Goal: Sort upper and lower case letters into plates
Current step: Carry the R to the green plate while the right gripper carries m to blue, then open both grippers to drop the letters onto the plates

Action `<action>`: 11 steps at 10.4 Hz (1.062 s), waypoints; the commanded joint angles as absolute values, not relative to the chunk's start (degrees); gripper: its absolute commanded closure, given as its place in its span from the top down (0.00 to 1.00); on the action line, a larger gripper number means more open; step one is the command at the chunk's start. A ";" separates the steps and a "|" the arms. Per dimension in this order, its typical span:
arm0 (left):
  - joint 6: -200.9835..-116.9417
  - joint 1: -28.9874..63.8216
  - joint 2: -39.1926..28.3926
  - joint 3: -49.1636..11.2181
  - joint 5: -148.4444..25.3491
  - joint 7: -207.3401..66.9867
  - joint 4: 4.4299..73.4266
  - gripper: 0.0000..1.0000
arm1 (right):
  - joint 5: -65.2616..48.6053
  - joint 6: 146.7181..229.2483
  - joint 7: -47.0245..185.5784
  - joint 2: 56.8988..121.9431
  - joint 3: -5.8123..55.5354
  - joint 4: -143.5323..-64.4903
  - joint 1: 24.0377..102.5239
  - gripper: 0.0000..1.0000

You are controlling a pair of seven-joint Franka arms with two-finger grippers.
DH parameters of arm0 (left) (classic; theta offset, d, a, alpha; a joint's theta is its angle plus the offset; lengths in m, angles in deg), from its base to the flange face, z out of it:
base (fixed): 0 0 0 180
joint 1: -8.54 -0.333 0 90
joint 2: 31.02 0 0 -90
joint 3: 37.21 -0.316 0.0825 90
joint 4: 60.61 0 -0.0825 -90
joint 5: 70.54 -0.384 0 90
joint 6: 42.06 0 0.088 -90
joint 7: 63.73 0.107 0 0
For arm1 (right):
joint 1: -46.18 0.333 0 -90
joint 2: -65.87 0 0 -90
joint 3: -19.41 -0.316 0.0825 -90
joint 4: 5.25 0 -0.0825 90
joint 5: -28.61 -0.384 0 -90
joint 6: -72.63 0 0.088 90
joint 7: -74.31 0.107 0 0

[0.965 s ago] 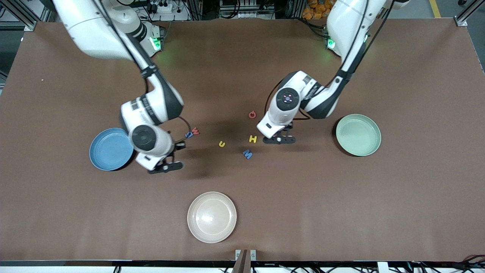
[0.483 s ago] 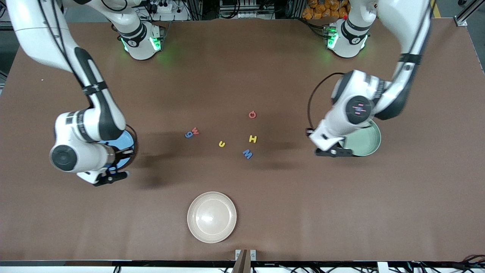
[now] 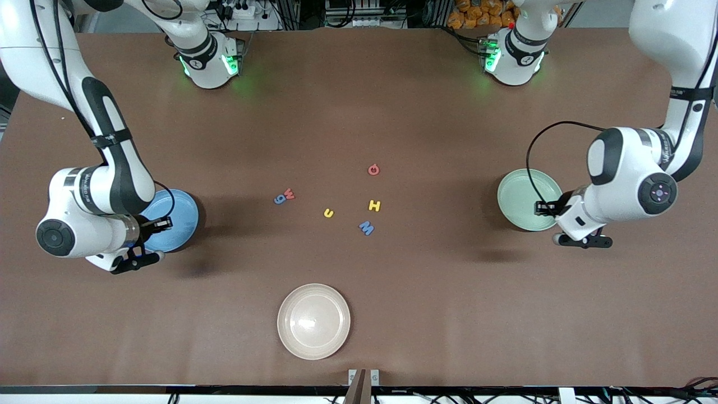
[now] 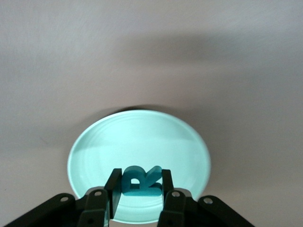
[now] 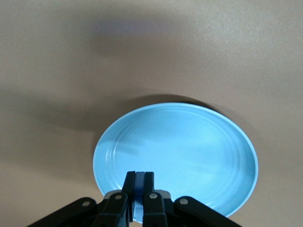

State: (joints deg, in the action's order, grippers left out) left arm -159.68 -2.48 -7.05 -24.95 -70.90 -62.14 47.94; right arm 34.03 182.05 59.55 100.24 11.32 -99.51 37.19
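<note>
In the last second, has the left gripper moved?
Yes. The left gripper, shut on a teal letter R, went from beside the yellow H toward the left arm's end, now over the mint green plate.

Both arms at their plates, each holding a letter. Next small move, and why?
Probably lower both, then open. The left tool grips a teal R over the green plate; the right tool pinches a thin blue piece over the blue plate's rim.

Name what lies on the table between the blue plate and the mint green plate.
In the front view, loose letters lie between the blue plate and mint green plate: w, 9, u, H, M, G.
</note>
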 commanded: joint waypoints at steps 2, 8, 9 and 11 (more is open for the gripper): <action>-160.89 -3.50 -4.48 -23.68 -67.83 -60.65 49.25 0.00 | 34.32 182.14 58.84 100.23 10.54 -99.74 36.43 0.28; -161.15 -3.06 -3.78 -23.24 -66.67 -60.30 50.57 0.46 | 33.53 181.88 59.89 100.76 10.36 -99.74 37.21 0.79; -161.15 -3.06 -3.86 -23.24 -66.76 -60.30 50.57 0.80 | 33.27 181.70 61.81 100.67 10.27 -99.74 38.61 0.79; -160.37 -2.10 -4.21 -23.06 -66.93 -60.21 50.14 1.00 | 32.21 181.61 66.90 100.67 10.01 -99.82 41.42 0.79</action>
State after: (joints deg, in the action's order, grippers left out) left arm -160.42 -2.94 -3.20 -23.18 -67.70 -61.24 49.77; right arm 33.22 181.97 63.06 100.86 10.32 -99.52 39.38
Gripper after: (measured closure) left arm 0.427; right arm 0.207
